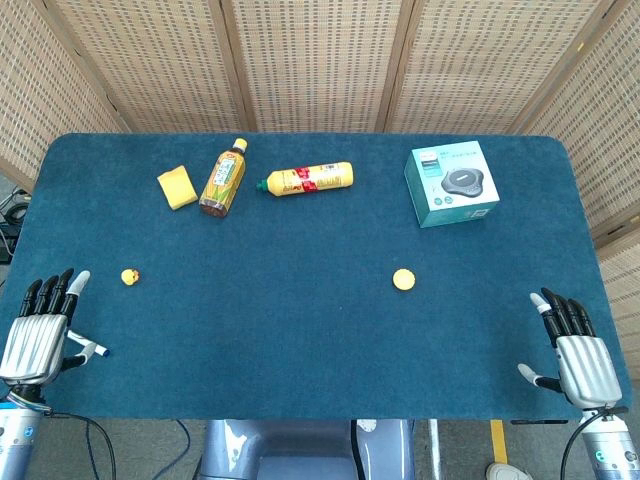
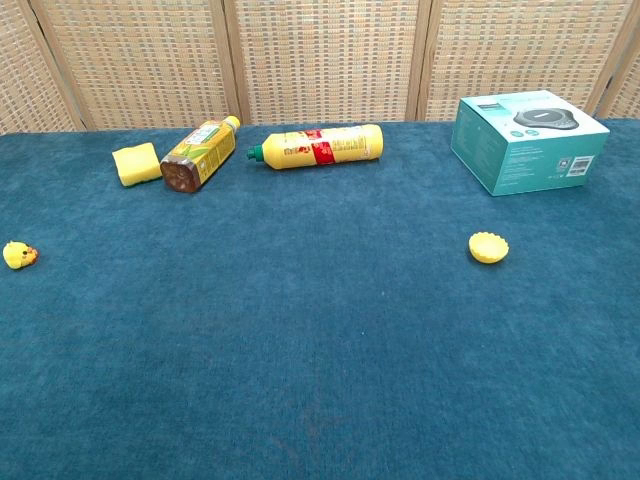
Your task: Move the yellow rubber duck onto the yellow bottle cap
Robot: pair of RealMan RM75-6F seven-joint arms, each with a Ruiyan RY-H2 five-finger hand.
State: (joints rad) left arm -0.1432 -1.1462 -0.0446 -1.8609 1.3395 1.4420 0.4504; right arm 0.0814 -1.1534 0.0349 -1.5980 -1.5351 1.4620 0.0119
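Yellow rubber duck (image 1: pixel 130 276): one, small, on the blue cloth near the table's left edge, just ahead of the left hand and apart from it; in the chest view (image 2: pixel 19 255) its reddish end points right, long axis running left to right.
Yellow bottle cap (image 1: pixel 403 279): one, right of centre, open side up in the chest view, well apart from the duck.
Left hand (image 1: pixel 40 325): at the near left corner, fingers straight and a little apart, holding nothing.
Right hand (image 1: pixel 575 350): at the near right corner, fingers extended, thumb out, holding nothing.
Bottles: two, both lying down at the far side, a tea bottle (image 1: pixel 223 177) and a yellow squeeze bottle (image 1: pixel 308 178).
Sponge (image 1: pixel 177 187): one, yellow, left of the tea bottle.
Box (image 1: pixel 451 183): one, teal, far right.
Table (image 1: pixel 300 330): covered in blue cloth.
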